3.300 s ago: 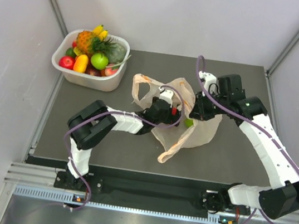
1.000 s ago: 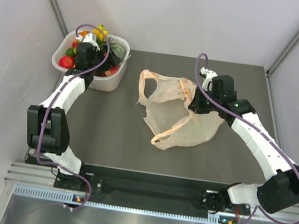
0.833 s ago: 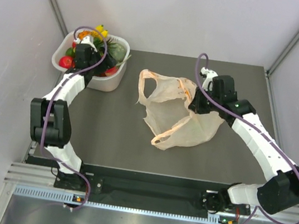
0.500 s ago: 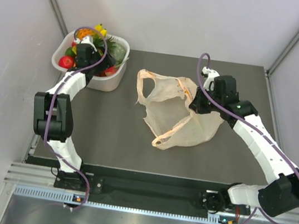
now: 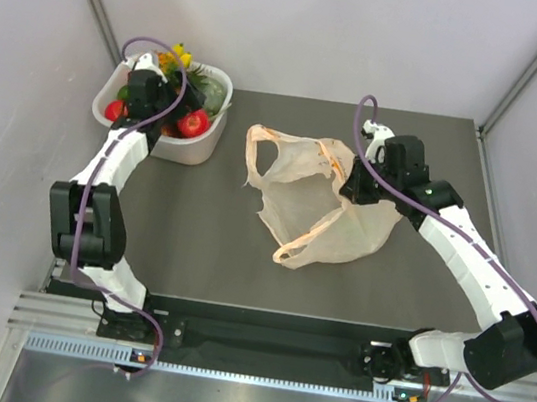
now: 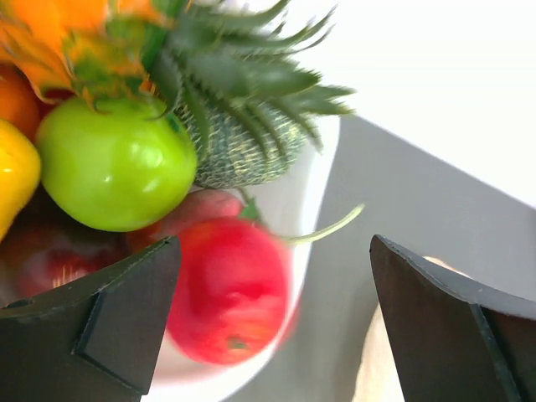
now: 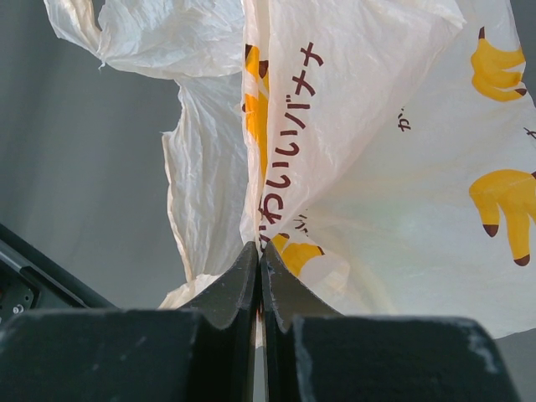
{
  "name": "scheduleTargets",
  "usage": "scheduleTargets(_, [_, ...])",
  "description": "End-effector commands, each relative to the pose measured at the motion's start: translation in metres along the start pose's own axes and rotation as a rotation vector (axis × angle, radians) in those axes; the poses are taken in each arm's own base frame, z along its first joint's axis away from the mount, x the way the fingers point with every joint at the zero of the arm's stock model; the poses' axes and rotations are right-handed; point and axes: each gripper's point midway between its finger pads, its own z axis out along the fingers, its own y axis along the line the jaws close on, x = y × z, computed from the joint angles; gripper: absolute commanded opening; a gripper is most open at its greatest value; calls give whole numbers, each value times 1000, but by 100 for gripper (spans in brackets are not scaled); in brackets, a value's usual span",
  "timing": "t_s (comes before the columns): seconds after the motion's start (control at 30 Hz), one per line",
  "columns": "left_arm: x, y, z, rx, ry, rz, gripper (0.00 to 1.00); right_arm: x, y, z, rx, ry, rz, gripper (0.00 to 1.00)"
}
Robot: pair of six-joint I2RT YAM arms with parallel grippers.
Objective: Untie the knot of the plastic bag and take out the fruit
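Top external view first: two arms on the dark table (image 5: 190,250), one plastic bag (image 5: 349,235), one white tub (image 5: 198,150). The left arm reaches out to the far-left corner, and the left gripper (image 5: 176,106) hangs over the tub, which sits in the table's far-left corner. The right gripper (image 5: 351,188) holds up the far right edge of the bag at mid-table. The bag is held up with its mouth open, and its two handle loops are apart and open, one (image 5: 260,154) on the far left, the other (image 5: 301,243) trailing toward the arms' bases. From the left wrist, the left gripper (image 6: 276,335) has its jaws spread wide with nothing between the pads; below the gap sits one blurred red fruit (image 6: 230,293) against the tub's wall (image 6: 314,184). Count the pile beside it: one green apple (image 6: 113,163), one netted grey-green melon (image 6: 243,151), one pineapple (image 6: 59,33) with its green crown, one yellow piece (image 6: 12,180) at the left edge. Yellow bananas (image 5: 180,51) poke up at the tub's far side in the overhead shot. Over on the right wrist, the right gripper (image 7: 260,251) has its jaws pressed together, pinching a fold of the bag (image 7: 377,167), whose film carries brown lettering and two clear banana prints on the right.
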Motion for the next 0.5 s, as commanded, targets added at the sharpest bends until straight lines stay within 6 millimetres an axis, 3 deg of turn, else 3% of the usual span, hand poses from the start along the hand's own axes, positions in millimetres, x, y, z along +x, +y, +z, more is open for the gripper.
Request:
scheduleTargets(0.0, [-47, -34, -38, 47, -108, 39, 99, -16, 5, -7, -12, -55, -19, 1])
scheduleTargets(0.23, [-33, -68, -92, 154, -129, 87, 99, -16, 2, -10, 9, -47, -28, 1])
scheduleTargets(0.3, [-15, -96, -116, 276, -116, 134, 99, -13, 1, -14, 15, -34, -33, 1])
scheduleTargets(0.33, [5, -98, -122, 306, -85, 148, 99, -13, 0, -15, 20, -31, -39, 1])
scheduleTargets(0.4, [30, -133, -153, 456, -58, 207, 99, -7, -2, -19, 37, -11, -49, 1])
scheduleTargets(0.43, [53, -135, -159, 490, -19, 223, 99, -5, -4, -20, 46, -2, -52, 1])
scheduleTargets(0.47, [73, -160, -181, 585, -1, 263, 99, 3, -8, -23, 62, 22, -53, 1])
